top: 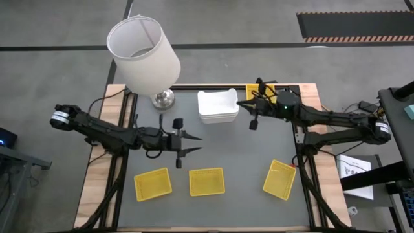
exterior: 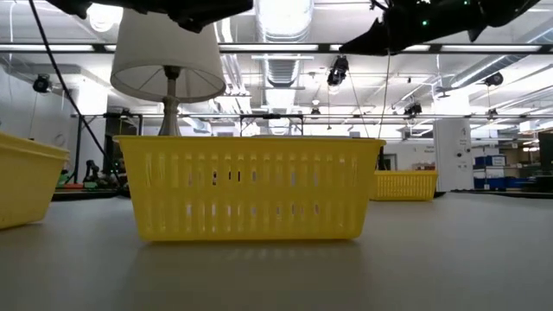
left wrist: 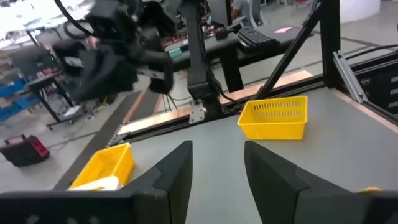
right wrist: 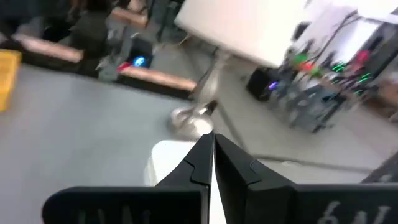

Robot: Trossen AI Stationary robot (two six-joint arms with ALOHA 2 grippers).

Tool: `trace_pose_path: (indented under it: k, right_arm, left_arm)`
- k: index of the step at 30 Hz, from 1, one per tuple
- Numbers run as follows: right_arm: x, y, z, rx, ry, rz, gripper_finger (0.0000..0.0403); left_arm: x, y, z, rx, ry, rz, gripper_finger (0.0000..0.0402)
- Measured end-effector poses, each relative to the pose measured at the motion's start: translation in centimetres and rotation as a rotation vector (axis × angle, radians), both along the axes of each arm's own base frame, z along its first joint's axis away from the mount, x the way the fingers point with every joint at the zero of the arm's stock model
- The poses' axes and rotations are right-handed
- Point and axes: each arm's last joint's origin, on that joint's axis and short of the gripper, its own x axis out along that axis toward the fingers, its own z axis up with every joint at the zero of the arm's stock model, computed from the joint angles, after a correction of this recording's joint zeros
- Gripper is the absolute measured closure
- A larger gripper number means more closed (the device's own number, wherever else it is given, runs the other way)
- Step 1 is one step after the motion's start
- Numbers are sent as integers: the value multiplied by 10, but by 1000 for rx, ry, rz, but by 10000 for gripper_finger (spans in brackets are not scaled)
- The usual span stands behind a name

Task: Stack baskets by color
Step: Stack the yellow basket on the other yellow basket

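Two dark, slender jointed arms with black cables; each pincer has two black, tapering, pointed fingers (left wrist: 177,174).

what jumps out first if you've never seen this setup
The big white lamp at the table's far left corner dominates, with a stack of white baskets beside it. Three yellow baskets line the near edge, and a fourth sits at the far edge behind the right pincer, shut above the white stack; the left pincer hangs open mid-table.

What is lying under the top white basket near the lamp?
The white basket on top rests on more white baskets; their stacked rims show at its front edge. How many there are cannot be counted. Whatever lies inside the lower ones is covered. The lamp stands beside the stack.
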Motion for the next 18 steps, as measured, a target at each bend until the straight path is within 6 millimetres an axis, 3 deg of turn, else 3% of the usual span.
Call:
trace_pose_path:
  k: [8,18]
  right_arm:
    - [-8,22,-13,264,205,220,394]
    - [-15,59,-16,508,312,293,394]
  left_arm:
    - [-25,8,-6,11,-19,63,272]
    - [-39,17,-4,65,-47,144,272]
